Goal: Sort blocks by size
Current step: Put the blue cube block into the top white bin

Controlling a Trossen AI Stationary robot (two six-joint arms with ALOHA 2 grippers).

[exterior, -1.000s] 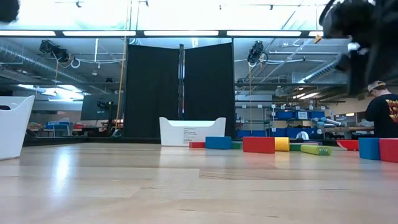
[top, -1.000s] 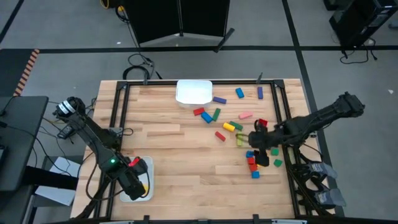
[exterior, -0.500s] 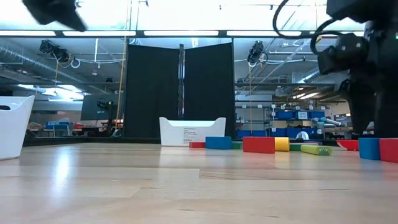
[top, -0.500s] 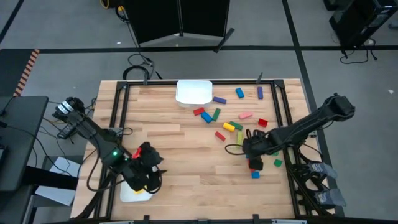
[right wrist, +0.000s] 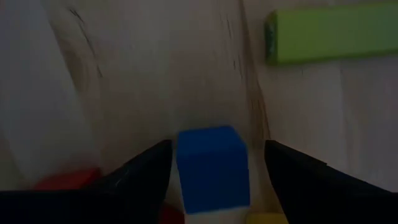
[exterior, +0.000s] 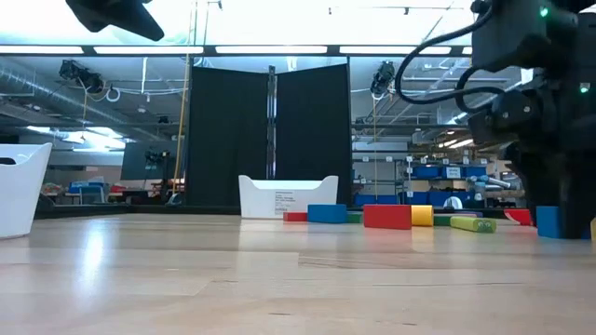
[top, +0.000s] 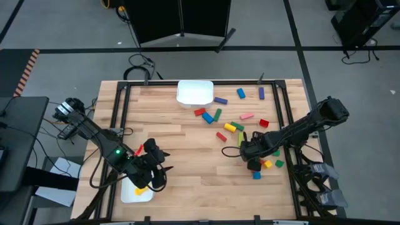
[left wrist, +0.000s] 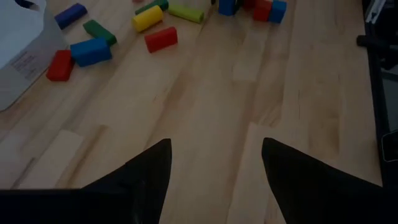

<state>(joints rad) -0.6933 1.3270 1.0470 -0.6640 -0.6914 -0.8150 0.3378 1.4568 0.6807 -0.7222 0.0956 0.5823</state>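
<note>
blocks [top: 232, 127] lie scattered at centre right. right gripper [right wrist: 211, 180] straddles a blue cube [right wrist: 211, 165], fingers apart. left gripper [left wrist: 214, 171], lower left, gapes empty.

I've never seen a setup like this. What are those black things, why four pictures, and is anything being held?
They are two robot arms at a wooden table, sorting coloured blocks. One picture looks straight down, one looks level across the tabletop, and two come from cameras on the arms' wrists. The left gripper is open and empty above the table, near a white tray. The right gripper is open around a blue cube, not yet closed on it. Another tray sits at the far edge.
</note>
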